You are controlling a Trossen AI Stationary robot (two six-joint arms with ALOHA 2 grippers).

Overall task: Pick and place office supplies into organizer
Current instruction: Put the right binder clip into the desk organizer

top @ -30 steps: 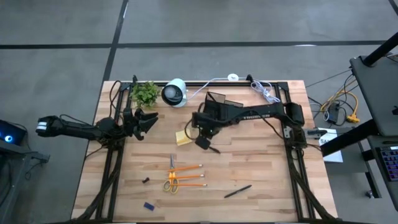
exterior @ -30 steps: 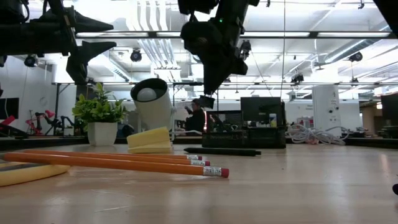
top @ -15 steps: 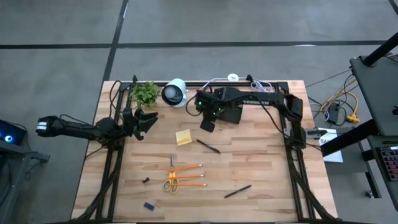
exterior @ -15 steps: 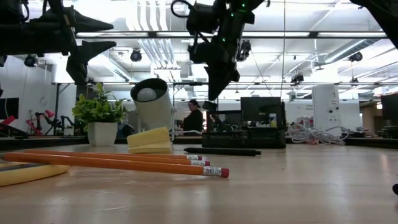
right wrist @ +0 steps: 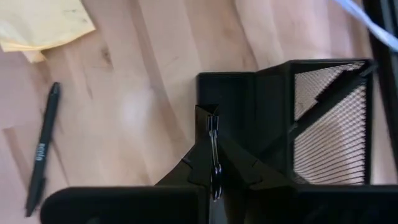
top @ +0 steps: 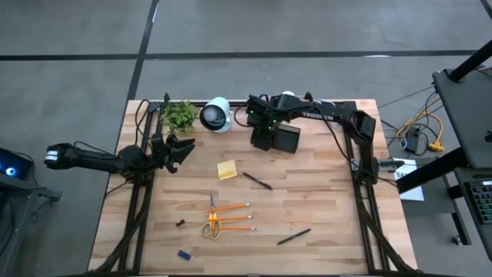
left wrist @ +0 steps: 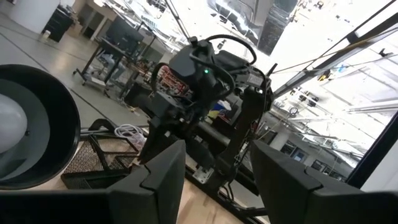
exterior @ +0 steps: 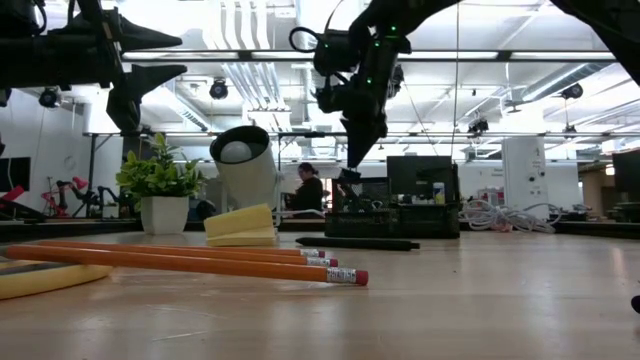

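Note:
My right gripper (top: 261,141) hangs over the left end of the black mesh organizer (top: 287,139), shut on a tiny dark clip (right wrist: 212,132). In the low view it hangs fingers down (exterior: 352,160) above the organizer (exterior: 400,218). My left gripper (top: 181,151) waits open above the table's left side, beside the plant. Lying flat on the table are the yellow sticky-note pad (top: 226,170), a black pen (top: 257,181), yellow-handled scissors (top: 211,224), orange pencils (top: 234,218), another pen (top: 294,236), a second dark clip (top: 180,223) and a blue piece (top: 184,254). My right gripper pinches the dark clip between its two fingertips (right wrist: 194,163), coming from above and pointing down. The clip's thin wire part (right wrist: 213,127) sticks out past the tips. It is lifted clear, over the organizer's front compartment (right wrist: 233,93).
A green potted plant (top: 179,115) and a white round lamp-like device (top: 216,114) stand at the far left. A white cable (top: 327,114) lies at the far edge behind the organizer. Bare wood lies to the right of the organizer and pens.
My right gripper has moved from beside the sticky-note pad and pen toward the table's far edge, carrying the clip, and now hangs over the organizer's left end. It has stayed shut on the clip. The pen and pad stay where they were.

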